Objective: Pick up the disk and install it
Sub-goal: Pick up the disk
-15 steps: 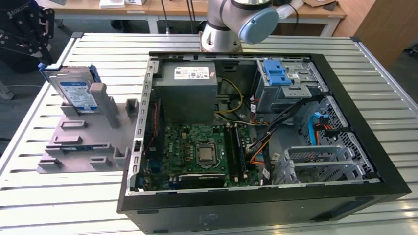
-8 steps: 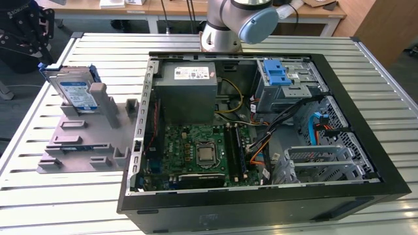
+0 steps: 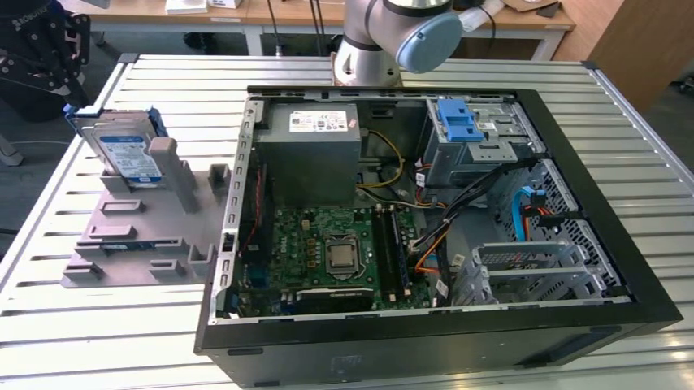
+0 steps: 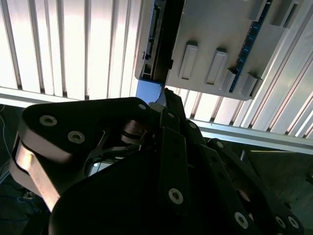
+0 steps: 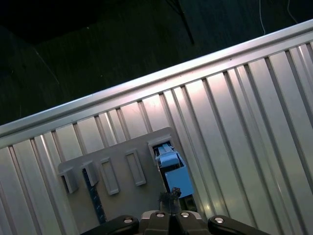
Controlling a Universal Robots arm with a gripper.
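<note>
1. On the exterior view's left, the gripper (image 3: 49,77) hangs up high over the far corner of the table (image 3: 97,333). It is shut, but we cannot tell if it has hold of anything.
2. Near it and lower down, the disk (image 3: 123,153) stands on its edge in a grey holder (image 3: 141,236). We think it stands up so its top is easy to grab.
3. Further right, the computer case (image 3: 607,244) lies open. We think that is so the drive bay (image 3: 483,150) with its blue latch (image 3: 460,122) can be reached from above.
4. The exterior view gives us the disk's label and the case. The first wrist view looks down on the disk's blue edge in the holder. The second wrist view shows the gripper's black body close to that edge.
</note>
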